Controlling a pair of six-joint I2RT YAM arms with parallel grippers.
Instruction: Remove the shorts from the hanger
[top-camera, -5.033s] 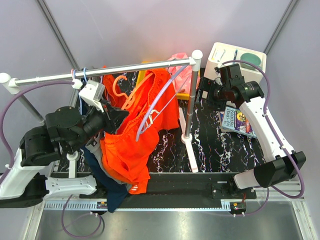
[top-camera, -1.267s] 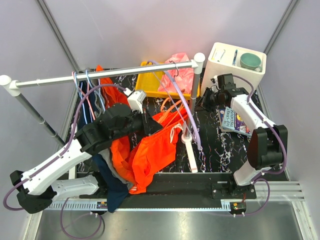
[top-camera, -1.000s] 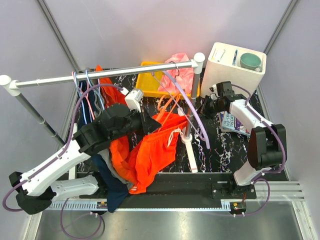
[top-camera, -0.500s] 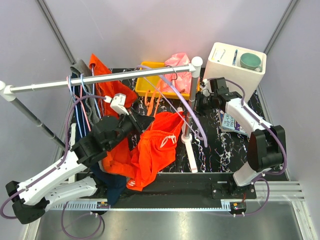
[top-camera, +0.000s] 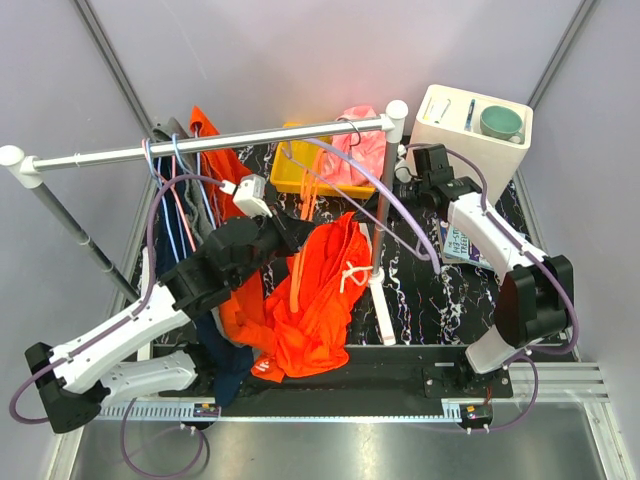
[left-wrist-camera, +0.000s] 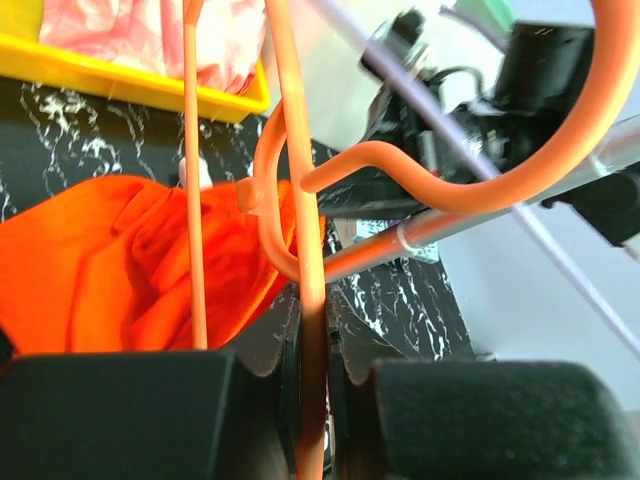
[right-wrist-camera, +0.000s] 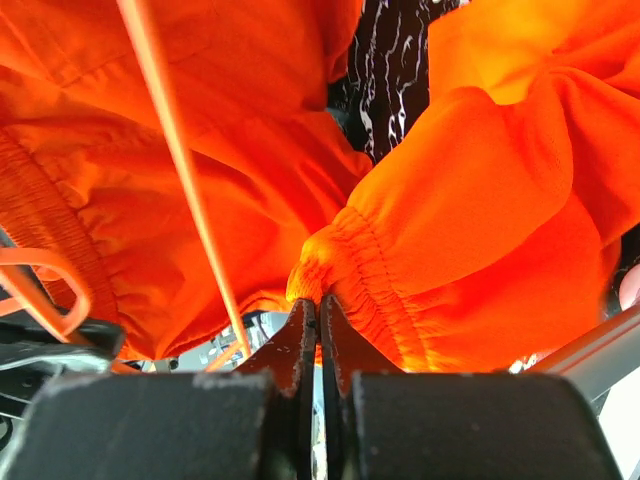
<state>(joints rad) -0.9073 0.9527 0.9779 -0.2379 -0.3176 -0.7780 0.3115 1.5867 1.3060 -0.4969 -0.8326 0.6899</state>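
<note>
The bright orange shorts (top-camera: 322, 295) hang bunched below the rack rail, white drawstrings (top-camera: 350, 272) dangling. My left gripper (top-camera: 293, 232) is shut on a thin bar of the orange hanger (left-wrist-camera: 312, 250), whose hook (left-wrist-camera: 520, 175) curls up to the right. The shorts (left-wrist-camera: 110, 270) show to the left of that bar. My right gripper (right-wrist-camera: 318, 305) is shut on a fold of the shorts' gathered waistband (right-wrist-camera: 345, 265); a hanger bar (right-wrist-camera: 185, 180) crosses the cloth. From above, this gripper (top-camera: 402, 188) sits by the rack post. Pink shorts (top-camera: 360, 150) lie in the yellow bin (top-camera: 285, 178).
The silver rail (top-camera: 200, 150) and its post (top-camera: 384, 180) stand between the arms. More garments hang at the rail's left end (top-camera: 212, 165). A white box with a green bowl (top-camera: 500, 122) and a book (top-camera: 465, 240) sit at the right. Purple cables (top-camera: 400, 215) arc across.
My left gripper has carried the hanger down and to the right. The orange shorts now hang lower. The right gripper has shifted slightly and closed on the cloth.
</note>
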